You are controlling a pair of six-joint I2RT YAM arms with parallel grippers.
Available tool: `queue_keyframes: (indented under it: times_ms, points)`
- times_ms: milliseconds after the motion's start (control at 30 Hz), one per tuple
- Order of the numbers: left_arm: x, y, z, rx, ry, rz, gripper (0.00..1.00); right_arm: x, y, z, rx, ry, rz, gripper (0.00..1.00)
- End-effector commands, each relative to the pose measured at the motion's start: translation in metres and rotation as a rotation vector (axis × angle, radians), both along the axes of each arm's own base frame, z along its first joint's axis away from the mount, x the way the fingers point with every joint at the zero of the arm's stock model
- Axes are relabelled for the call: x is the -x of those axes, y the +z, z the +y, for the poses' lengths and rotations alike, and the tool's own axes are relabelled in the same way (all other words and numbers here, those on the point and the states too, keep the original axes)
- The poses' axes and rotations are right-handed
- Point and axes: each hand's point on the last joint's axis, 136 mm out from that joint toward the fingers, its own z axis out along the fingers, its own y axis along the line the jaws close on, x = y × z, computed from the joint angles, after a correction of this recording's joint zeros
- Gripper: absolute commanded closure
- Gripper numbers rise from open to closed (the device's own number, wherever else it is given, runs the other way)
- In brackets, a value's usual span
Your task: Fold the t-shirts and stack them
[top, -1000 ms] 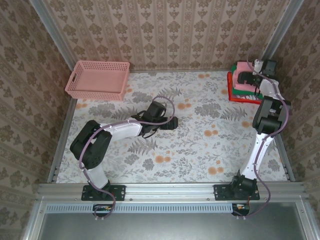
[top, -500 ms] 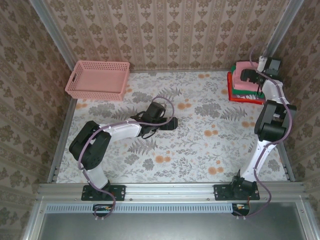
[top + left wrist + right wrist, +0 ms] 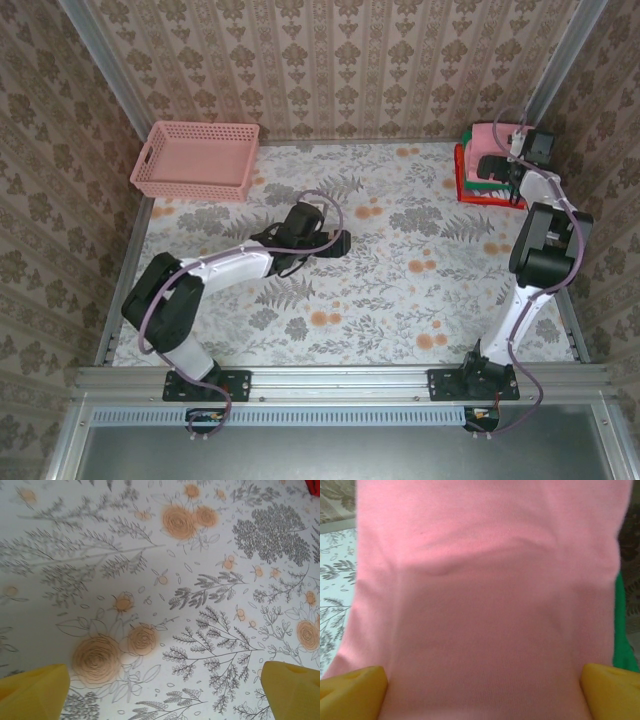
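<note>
The stack of folded soft cloth t-shirts (image 3: pixel 478 170) sits in the far right corner of the floral-printed tabletop (image 3: pixel 400 290). A salmon-pink shirt (image 3: pixel 485 595) lies on top, a green one (image 3: pixel 621 630) is under it, and a red one (image 3: pixel 470 192) is lowest. The right gripper (image 3: pixel 492 165) hangs over the pink shirt, its 2 yellow fingertips (image 3: pixel 352 687) spread wide, grasping nothing. The left gripper (image 3: pixel 340 243) hovers above the tabletop's middle, fingers (image 3: pixel 35 690) likewise released. A pink plastic lattice basket (image 3: pixel 200 127) stands at the far left corner.

Pink t-shirt (image 3: pixel 485 605) over green t-shirt (image 3: pixel 621 630)
</note>
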Motion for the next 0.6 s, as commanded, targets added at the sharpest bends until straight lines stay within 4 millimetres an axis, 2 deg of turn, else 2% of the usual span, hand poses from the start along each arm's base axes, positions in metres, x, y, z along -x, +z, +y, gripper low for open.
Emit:
queue_keyframes:
  times_ms: [0, 167, 367, 467, 567]
  points:
    - [-0.006, 0.012, 0.031, -0.120, 0.033, -0.113, 0.00, 0.009, 0.067, 0.013, 0.071, -0.003, -0.151, 0.00]
    - [-0.012, 0.035, 0.077, -0.228, 0.084, -0.252, 0.00, 0.037, 0.101, 0.048, 0.122, 0.035, -0.245, 0.00]
    - [-0.011, 0.064, 0.139, -0.334, 0.158, -0.420, 0.00, 0.090, 0.116, 0.108, 0.095, 0.104, -0.332, 0.00]
    - [-0.011, 0.071, 0.171, -0.398, 0.228, -0.497, 0.00, 0.113, 0.106, 0.146, 0.116, 0.164, -0.344, 0.00]
    - [-0.012, 0.067, 0.201, -0.471, 0.291, -0.530, 0.00, 0.128, 0.086, 0.176, 0.097, 0.218, -0.379, 0.00]
